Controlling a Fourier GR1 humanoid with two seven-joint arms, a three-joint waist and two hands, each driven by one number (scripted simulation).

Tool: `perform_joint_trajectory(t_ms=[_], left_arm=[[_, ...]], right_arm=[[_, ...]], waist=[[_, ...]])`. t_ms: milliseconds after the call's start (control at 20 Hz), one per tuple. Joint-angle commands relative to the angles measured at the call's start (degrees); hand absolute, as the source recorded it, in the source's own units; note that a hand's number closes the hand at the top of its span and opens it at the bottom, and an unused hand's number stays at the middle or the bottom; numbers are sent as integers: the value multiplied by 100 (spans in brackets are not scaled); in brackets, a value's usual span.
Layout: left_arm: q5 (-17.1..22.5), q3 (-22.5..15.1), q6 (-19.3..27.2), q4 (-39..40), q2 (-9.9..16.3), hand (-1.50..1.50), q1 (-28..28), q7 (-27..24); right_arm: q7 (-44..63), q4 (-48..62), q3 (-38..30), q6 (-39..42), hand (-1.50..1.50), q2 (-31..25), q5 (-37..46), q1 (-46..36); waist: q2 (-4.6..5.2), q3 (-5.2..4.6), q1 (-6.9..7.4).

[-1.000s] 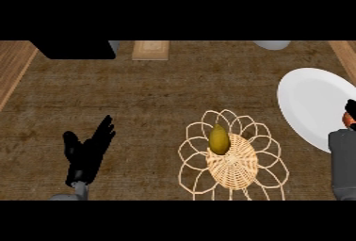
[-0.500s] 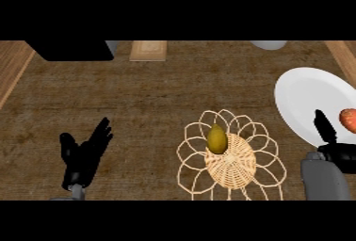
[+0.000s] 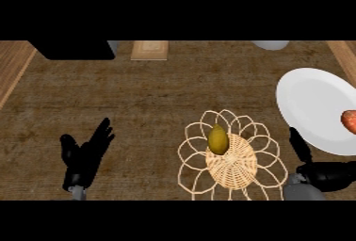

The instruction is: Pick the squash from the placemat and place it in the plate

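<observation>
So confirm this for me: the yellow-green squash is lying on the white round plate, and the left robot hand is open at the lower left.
Not quite. The head view shows the yellow-green squash lying on the woven wicker placemat, not on the white round plate. The left robot hand is indeed open at lower left.

Bench lay bare across the middle, open passage from 9 to 12 o'clock of the placemat. Plate sat at 2 o'clock, an orange item on its right rim. Black box and wooden block lined the far edge.
</observation>
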Motion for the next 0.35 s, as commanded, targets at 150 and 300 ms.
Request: perform_joint_trajectory(t_ms=[150,300], left_arm=[[5,129,-95,265,36,0,-149,-87],[-38,111,23,324,-125,0,-181,-198]], right_arm=[[1239,-348,620,-231,-150,20,853,536],[1649,7,689,-492,-150,20,1250,320]], waist=[[6,-18,-45],[18,-12,-11]])
